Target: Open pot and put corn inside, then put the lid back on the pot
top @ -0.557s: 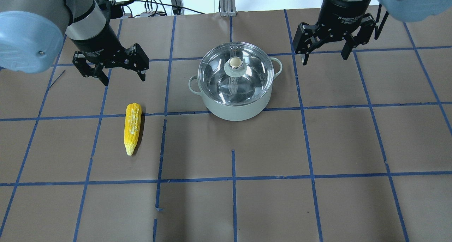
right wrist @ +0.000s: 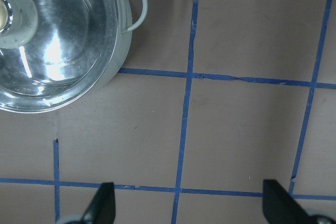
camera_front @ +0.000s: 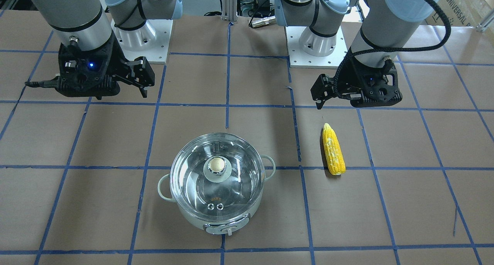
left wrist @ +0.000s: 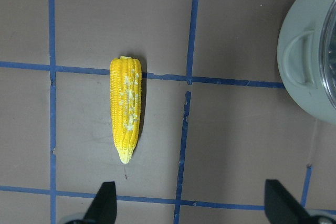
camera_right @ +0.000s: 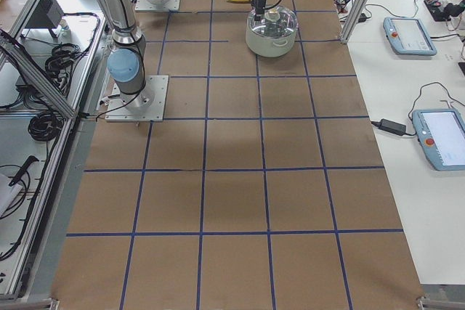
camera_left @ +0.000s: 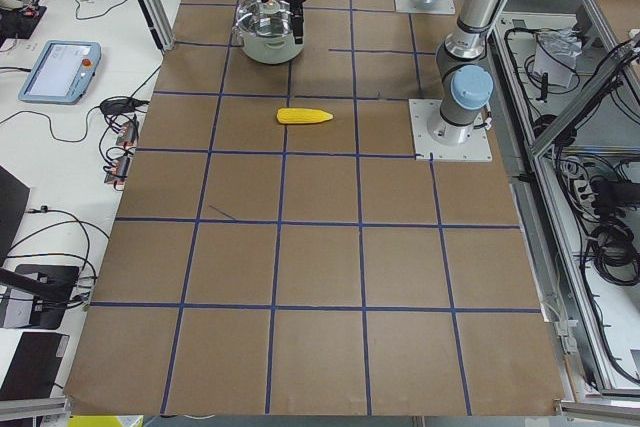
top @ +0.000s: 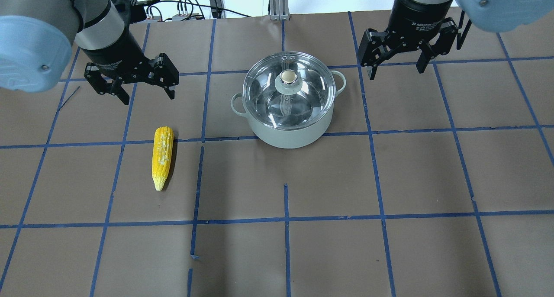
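The pale-green pot (top: 290,134) stands mid-table with the clear glass lid (top: 311,93) seated on it, beige knob on top. The yellow corn (top: 162,156) lies flat on the paper to the pot's left, its tip pointing toward the view's bottom. My left gripper (top: 148,95) is open and empty above the table, just beyond the corn's blunt end. In the left wrist view the corn (left wrist: 126,108) lies ahead of the open fingers (left wrist: 105,200). My right gripper (top: 396,72) is open and empty to the right of the pot; the lid (right wrist: 52,40) shows in the right wrist view.
Brown paper with a blue tape grid (top: 285,219) covers the table. The arm bases (camera_front: 139,37) stand on white plates at the robot's edge. Tablets and cables (camera_left: 60,67) lie on a side bench.
The left gripper has shifted a little leftward in the overhead view, the right one hardly at all. The pot, lid and corn have not moved.
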`<move>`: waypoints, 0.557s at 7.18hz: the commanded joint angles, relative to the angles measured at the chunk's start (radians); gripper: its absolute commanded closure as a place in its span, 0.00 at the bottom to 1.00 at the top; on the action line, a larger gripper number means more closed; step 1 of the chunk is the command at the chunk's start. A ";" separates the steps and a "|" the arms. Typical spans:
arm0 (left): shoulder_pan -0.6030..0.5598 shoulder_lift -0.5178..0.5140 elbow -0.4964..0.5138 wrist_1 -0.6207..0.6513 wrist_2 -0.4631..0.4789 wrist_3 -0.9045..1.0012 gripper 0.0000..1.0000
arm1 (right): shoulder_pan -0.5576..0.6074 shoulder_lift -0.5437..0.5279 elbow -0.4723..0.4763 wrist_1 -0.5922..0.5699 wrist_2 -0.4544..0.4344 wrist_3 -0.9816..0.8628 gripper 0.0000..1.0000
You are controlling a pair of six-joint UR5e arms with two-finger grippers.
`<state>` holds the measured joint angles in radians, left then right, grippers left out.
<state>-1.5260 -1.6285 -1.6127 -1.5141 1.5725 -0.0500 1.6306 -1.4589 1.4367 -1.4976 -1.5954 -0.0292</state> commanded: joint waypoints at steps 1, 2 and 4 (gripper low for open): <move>0.045 -0.014 -0.019 -0.009 0.009 0.016 0.00 | 0.000 0.000 0.004 -0.001 -0.006 -0.001 0.00; 0.078 -0.043 -0.065 0.008 0.026 0.091 0.00 | 0.000 0.000 0.002 -0.001 -0.008 0.000 0.00; 0.138 -0.091 -0.130 0.111 0.023 0.140 0.00 | -0.003 0.002 0.002 -0.013 0.000 0.005 0.00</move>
<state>-1.4203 -1.6931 -1.7054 -1.4624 1.5943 0.0663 1.6292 -1.4576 1.4389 -1.5071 -1.5974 -0.0261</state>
